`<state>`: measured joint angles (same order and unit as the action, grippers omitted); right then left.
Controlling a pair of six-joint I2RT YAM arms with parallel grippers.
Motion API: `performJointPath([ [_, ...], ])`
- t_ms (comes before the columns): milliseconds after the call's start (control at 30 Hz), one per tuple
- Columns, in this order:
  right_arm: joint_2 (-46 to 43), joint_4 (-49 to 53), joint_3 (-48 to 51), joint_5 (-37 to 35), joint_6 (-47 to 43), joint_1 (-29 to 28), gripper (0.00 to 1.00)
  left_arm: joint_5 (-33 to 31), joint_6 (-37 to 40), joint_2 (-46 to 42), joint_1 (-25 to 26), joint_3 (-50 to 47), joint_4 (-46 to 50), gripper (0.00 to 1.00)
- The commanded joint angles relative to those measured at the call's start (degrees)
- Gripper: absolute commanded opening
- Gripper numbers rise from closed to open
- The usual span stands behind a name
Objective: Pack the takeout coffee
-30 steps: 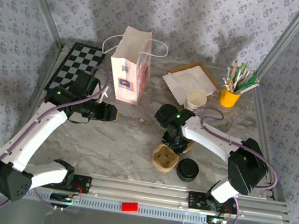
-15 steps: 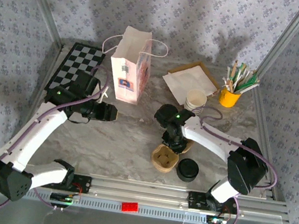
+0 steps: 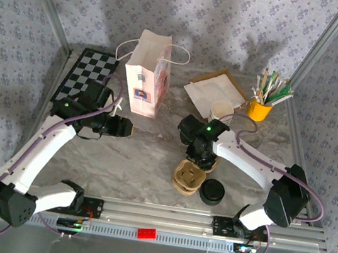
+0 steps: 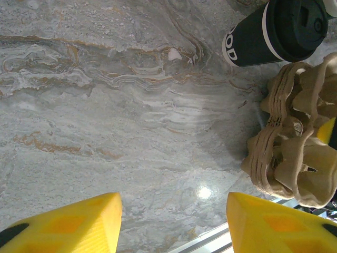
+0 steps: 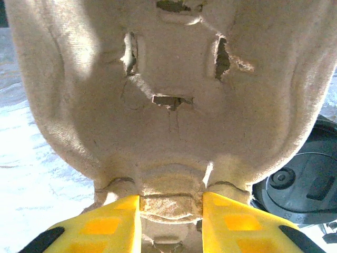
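Right gripper point(image 5: 171, 221) pinches the pulp carrier point(image 5: 168, 79) by the middle bridge between its cup wells, lower centre; could tear or slip on lift. Left gripper point(image 4: 174, 221) wide, empty.

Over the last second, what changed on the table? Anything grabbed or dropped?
The right gripper closed on the middle bridge of the pulp cup carrier, and that arm's elbow swung outward to the right. The carrier shifted slightly away from the arm bases. Nothing was let go. The left gripper stayed open over the table. The black coffee cup and paper bag did not move.
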<state>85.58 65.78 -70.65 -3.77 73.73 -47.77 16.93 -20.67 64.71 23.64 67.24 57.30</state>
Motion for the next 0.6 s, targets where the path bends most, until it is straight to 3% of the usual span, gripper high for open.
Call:
performJointPath([
  [0, -1.12, 4.90, -1.68, 0.57, -5.72, -0.50, 0.32, -0.23, -0.43, -0.77, 0.17, 1.22, 1.59, 0.55],
  [167, -2.33, 8.01, -2.09, 0.96, -9.81, -2.29, 0.32, -0.23, -0.69, -1.44, 0.18, 0.89, 1.72, 0.55],
  [300, -2.75, 4.10, -0.19, 4.26, -13.61, -2.42, 0.32, 0.07, -1.01, -1.52, 0.13, 0.69, 1.68, 0.55],
  [567, 2.63, 2.27, -0.59, 2.64, -17.51, -1.95, 0.34, -1.41, -3.44, -1.59, 0.18, 0.08, 1.04, 0.55],
])
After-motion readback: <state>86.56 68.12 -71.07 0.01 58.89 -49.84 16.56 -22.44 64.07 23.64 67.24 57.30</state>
